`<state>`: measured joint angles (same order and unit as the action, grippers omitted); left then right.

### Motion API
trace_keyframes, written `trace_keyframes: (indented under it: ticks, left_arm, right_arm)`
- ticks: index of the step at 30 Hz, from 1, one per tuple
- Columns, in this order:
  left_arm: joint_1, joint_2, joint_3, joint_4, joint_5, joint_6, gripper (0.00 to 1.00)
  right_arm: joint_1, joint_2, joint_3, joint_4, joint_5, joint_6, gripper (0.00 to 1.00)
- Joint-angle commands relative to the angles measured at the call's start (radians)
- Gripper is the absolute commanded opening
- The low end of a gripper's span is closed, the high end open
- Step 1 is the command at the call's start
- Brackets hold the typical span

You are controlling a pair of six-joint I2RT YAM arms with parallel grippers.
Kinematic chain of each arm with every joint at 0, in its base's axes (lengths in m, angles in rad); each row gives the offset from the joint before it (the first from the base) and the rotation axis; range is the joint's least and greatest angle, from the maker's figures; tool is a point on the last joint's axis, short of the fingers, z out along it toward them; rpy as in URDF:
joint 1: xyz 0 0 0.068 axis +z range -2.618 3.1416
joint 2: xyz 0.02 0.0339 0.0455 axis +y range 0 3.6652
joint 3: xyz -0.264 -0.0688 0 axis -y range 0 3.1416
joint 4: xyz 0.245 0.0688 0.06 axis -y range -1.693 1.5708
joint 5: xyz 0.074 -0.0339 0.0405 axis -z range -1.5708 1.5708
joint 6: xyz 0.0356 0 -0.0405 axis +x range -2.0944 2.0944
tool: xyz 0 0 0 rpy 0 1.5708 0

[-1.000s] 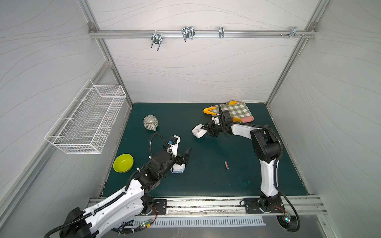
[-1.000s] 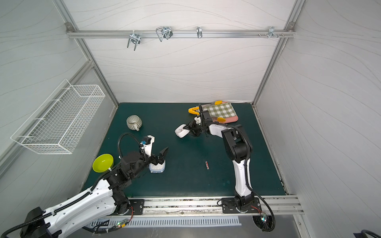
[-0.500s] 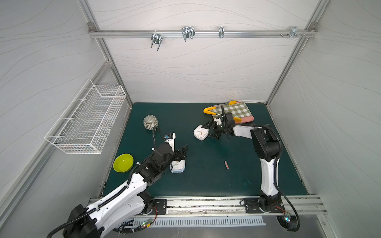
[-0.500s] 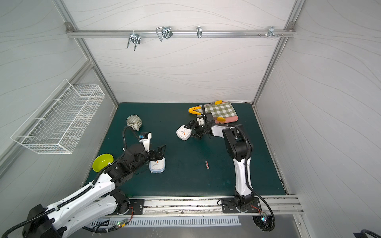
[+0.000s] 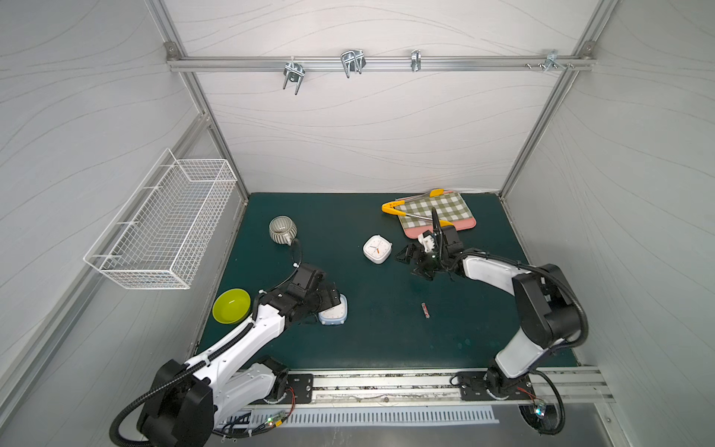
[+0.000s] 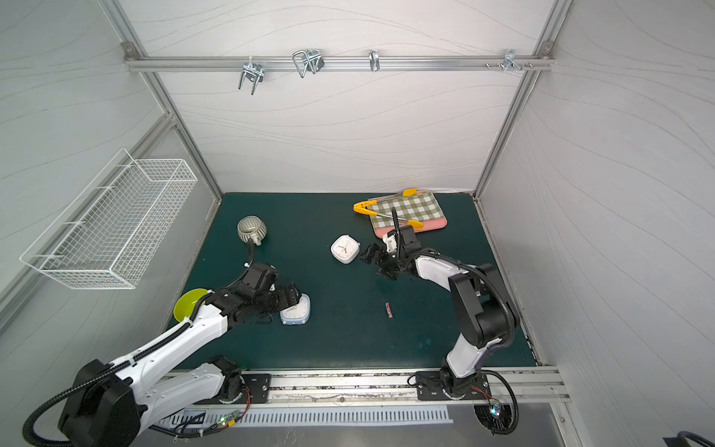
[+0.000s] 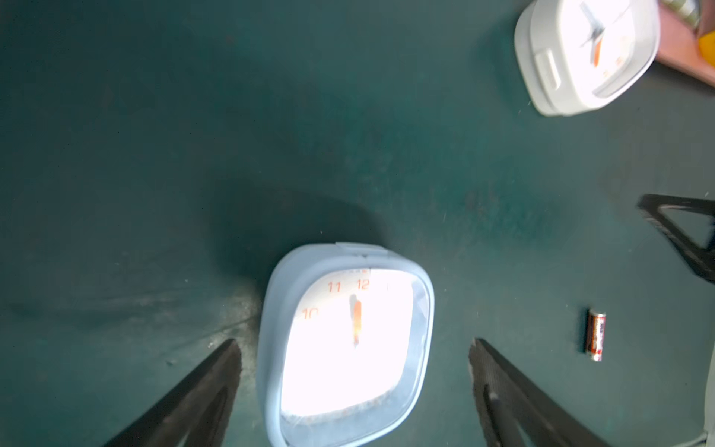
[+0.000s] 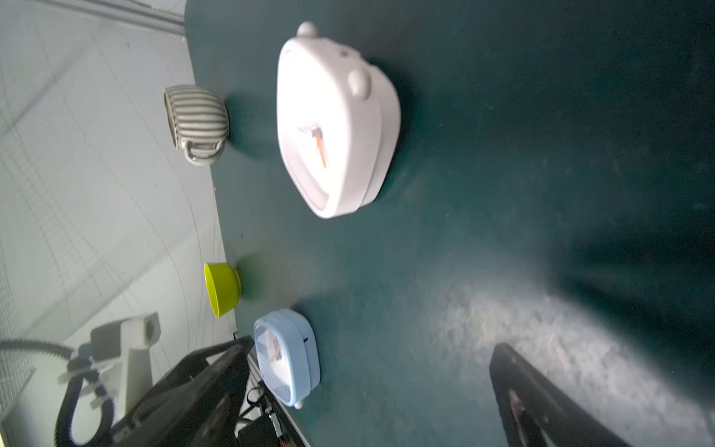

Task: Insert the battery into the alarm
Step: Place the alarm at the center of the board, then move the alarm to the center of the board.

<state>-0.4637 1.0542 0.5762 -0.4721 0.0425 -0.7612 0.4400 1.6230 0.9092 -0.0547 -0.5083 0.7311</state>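
The battery (image 5: 425, 310) is shown lying flat on the green mat (image 5: 387, 348), touched by nothing, between the two arms and well apart from both clocks. The blue alarm clock (image 5: 333, 311) is seen face up near the left arm. The left claw (image 7: 354, 343) is spread, with one finger on either side of this clock and a gap left at each side. The white alarm clock (image 5: 377, 249) is seen face up farther back, just beside the right claw (image 5: 413, 264), which is spread wide with nothing between its fingers.
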Motion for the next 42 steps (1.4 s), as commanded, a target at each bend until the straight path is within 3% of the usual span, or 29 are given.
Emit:
trace_keyframes:
  ticks: [1,6,8,13,19,25,31,37,42]
  left_arm:
    - [0.002,0.035,-0.008,-0.003,0.031,-0.029,0.9]
    - [0.002,0.056,-0.033,0.052,0.077,-0.049,0.86]
    - [0.002,0.051,-0.036,0.032,0.059,-0.061,0.77]
    - [0.008,0.042,-0.049,0.036,0.016,-0.048,0.75]
    - [0.007,0.114,-0.07,0.221,0.219,-0.092,0.78]
    - [-0.104,0.221,-0.029,0.36,0.248,-0.177,0.77]
    - [-0.193,0.349,0.049,0.45,0.261,-0.238,0.78]
    - [-0.168,0.285,0.03,0.311,0.144,-0.178,0.81]
    - [-0.079,0.25,-0.01,0.29,0.18,-0.138,0.79]
  right_arm:
    - [0.045,-0.081,-0.033,-0.089,0.057,-0.082,0.98]
    - [0.102,-0.155,-0.086,-0.1,0.045,-0.072,0.98]
    - [0.113,-0.165,-0.104,-0.091,0.029,-0.063,0.97]
    - [0.166,-0.18,-0.125,-0.059,0.024,-0.035,0.96]
    - [0.215,-0.155,-0.133,0.012,-0.029,0.034,0.96]
    - [0.228,-0.151,-0.157,0.06,-0.062,0.094,0.95]
    - [0.224,-0.187,-0.181,0.035,-0.019,0.138,0.93]
    - [0.221,-0.194,-0.238,0.12,-0.045,0.262,0.92]
    - [0.248,-0.168,-0.302,0.256,-0.064,0.399,0.9]
